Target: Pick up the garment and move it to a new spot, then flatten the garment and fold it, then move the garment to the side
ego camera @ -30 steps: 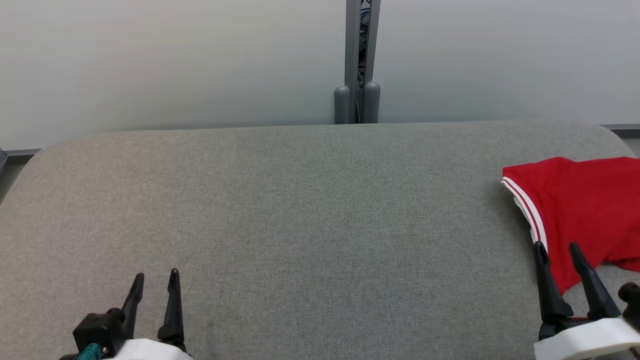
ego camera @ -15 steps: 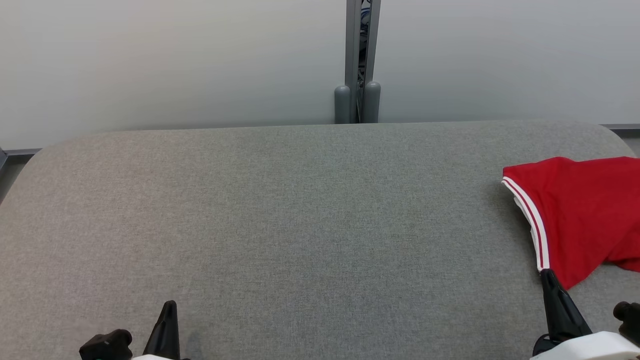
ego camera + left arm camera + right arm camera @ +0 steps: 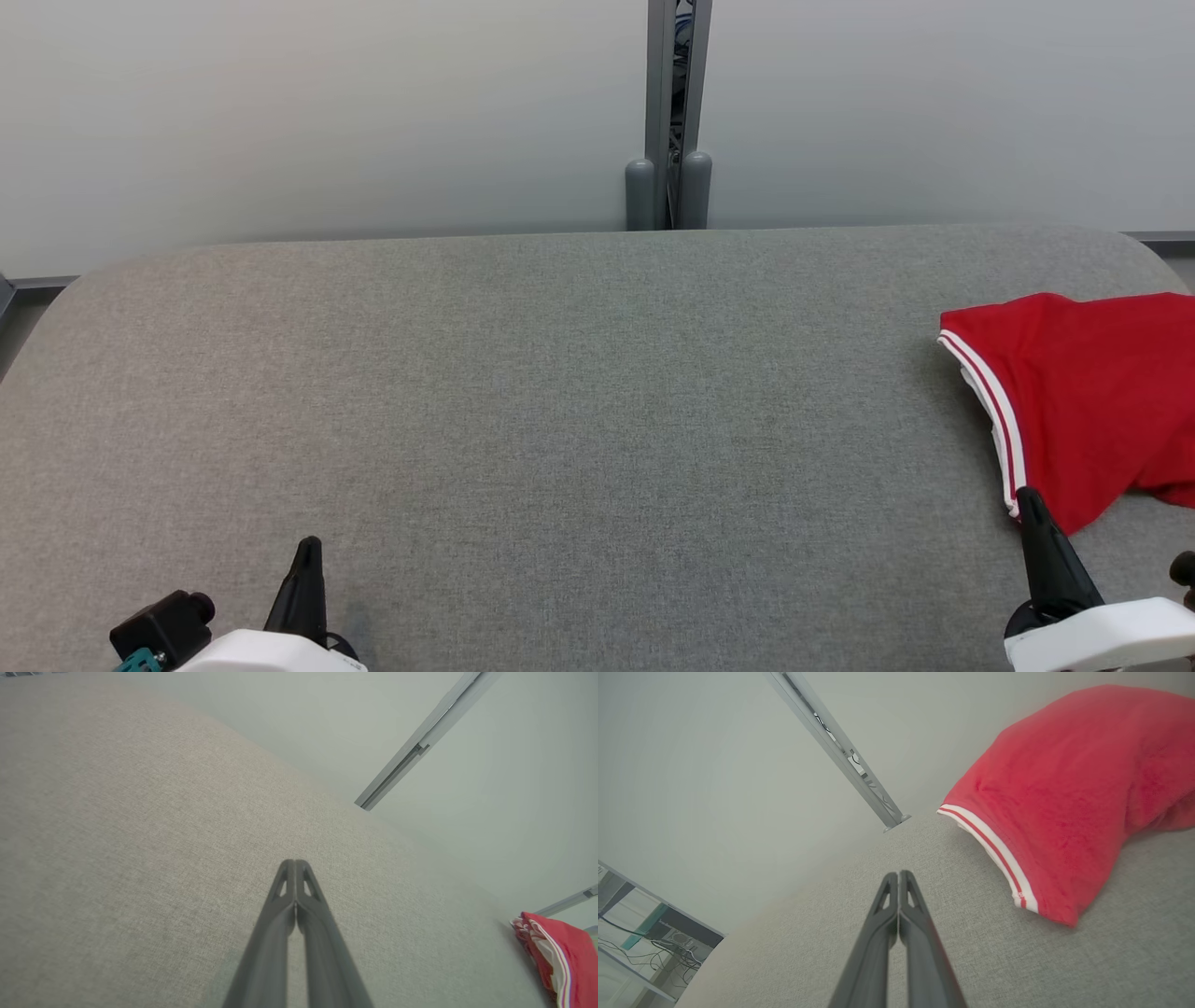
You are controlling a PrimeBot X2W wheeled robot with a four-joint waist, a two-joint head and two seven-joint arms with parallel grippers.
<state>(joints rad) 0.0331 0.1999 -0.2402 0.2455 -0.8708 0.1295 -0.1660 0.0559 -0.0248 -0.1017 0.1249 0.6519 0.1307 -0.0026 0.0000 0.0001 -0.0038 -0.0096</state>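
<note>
A broad grey woven-fabric surface with rounded corners [image 3: 560,392] is seen beneath a pale matte wall [image 3: 327,112], which is split by a slim grey metal post [image 3: 677,112]. A red fleecy garment with a white-and-red striped hem [image 3: 1092,401] is laid at the surface's right side (partly cut off in the head view). The right gripper [image 3: 1030,499] is held just beside the hem's near corner, its dark fingers pressed together on nothing. The left gripper [image 3: 306,551] is seen well apart at the lower left, likewise pressed together and empty.
</note>
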